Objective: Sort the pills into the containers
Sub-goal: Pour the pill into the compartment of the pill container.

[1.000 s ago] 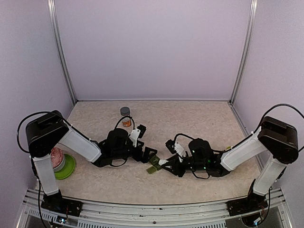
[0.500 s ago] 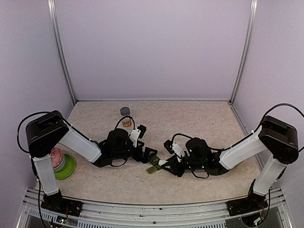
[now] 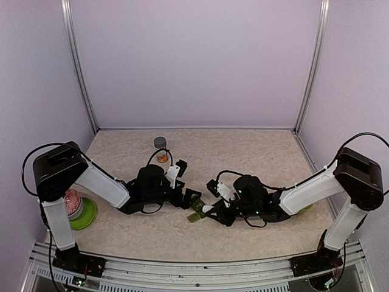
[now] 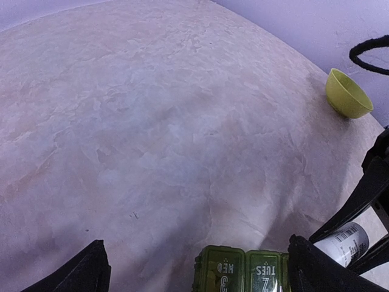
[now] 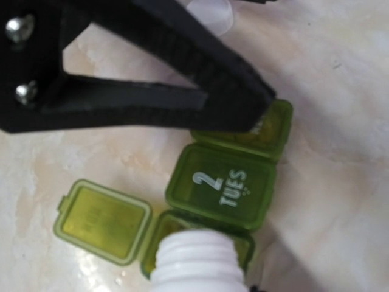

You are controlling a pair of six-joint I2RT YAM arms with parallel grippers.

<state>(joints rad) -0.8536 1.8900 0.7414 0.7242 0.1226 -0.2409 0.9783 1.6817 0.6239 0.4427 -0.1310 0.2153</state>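
The pill box (image 3: 197, 213) lies about midway along the worktop's (image 3: 255, 152) near edge, a little in from it, between the tips of the two arms. In the right wrist view its TUES lid (image 5: 222, 185) is down. The end compartment next to it stands open, its lid flap (image 5: 103, 222) folded out flat on the worktop (what lies inside cannot be told, since the bottle covers it).

The right gripper (image 3: 211, 208) is clenched on a white bottle (image 5: 197, 261), whose uncapped, threaded mouth hangs right over that open compartment. The left wrist view shows the same bottle lying tilted between dark fingers, label outward, just beside the box.

The left gripper (image 3: 192, 198) is spread wide and grasps nothing. The box shows low between its fingers (image 4: 79, 274), close to the one at the right of that view and apart from the other. In the right wrist view one black finger crosses over the compartment beyond TUES.

A small jar (image 3: 160, 148) with a grey lid and orange contents stands toward the far edge, left of the middle. A lime-green bowl (image 3: 90, 214) sits at the near left corner with a round pink-speckled thing (image 3: 73, 202) in it. A second green bowl (image 4: 347, 94) sits by the right edge.
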